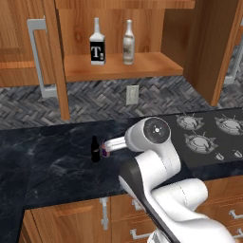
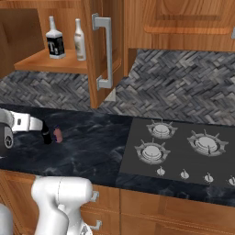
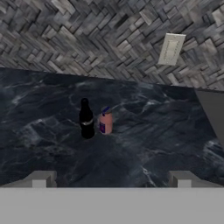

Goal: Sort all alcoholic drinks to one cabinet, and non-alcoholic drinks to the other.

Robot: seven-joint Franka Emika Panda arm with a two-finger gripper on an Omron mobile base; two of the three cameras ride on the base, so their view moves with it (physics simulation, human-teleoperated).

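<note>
wide-spread jaws face a black cola bottle [image 3: 86,120] – grey-banded – beside a shorter pink one [image 3: 105,122].

The arm [image 1: 156,190] is glossy white, built of thick rounded links with smooth, swollen shells. A black band runs along the seam between two links at about 7 o'clock in the left base view. One joint ends in a round grey cap [image 1: 156,129] with a small white centre and a dark rim. The hand [image 3: 111,178] shows two pale grey, blocky fingertips [image 3: 40,178].
</note>
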